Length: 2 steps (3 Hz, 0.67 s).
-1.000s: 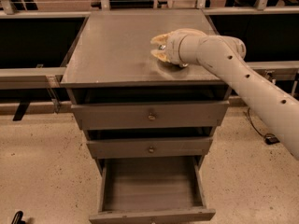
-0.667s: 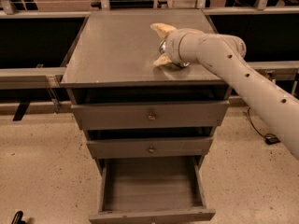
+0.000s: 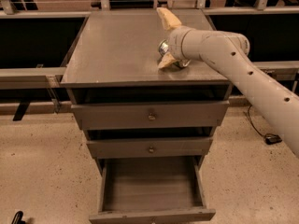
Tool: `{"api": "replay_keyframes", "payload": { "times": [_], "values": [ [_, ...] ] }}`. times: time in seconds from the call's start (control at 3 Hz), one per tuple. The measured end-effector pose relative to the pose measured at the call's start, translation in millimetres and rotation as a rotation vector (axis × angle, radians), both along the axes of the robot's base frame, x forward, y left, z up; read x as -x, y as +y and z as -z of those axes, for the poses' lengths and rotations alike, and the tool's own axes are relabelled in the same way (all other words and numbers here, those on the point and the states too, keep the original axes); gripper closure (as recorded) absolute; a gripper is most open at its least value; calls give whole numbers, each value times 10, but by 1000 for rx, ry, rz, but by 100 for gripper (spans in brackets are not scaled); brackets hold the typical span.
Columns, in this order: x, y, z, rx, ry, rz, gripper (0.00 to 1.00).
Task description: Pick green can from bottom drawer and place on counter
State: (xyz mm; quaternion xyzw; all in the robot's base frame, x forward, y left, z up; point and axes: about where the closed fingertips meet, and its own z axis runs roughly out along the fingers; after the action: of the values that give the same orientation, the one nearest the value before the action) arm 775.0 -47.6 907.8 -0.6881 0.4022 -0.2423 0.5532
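Can (image 3: 163, 47): small, shiny metal cylinder, resting on right side of worktop (image 3: 117, 45), a flat, matte grey-brown wooden top. Jaws: above worktop, cream tapered fingers (image 3: 167, 18) spread wide either side of can; contact unclear. Drawer (image 3: 152, 185), lowest below worktop, pulled open.

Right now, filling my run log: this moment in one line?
gripper open above counter; green can on counter between fingers; bottom drawer open, empty

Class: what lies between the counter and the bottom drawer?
The camera view shows the top drawer and middle drawer between the counter and the bottom drawer. The hand is over the counter, open around the green can.
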Motion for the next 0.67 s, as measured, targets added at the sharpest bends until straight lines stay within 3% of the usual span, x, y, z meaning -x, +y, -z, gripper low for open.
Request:
{"api": "replay_keyframes", "payload": {
  "times": [0.67],
  "values": [
    [36, -165, -324, -106, -48, 24, 41]
  ]
}}
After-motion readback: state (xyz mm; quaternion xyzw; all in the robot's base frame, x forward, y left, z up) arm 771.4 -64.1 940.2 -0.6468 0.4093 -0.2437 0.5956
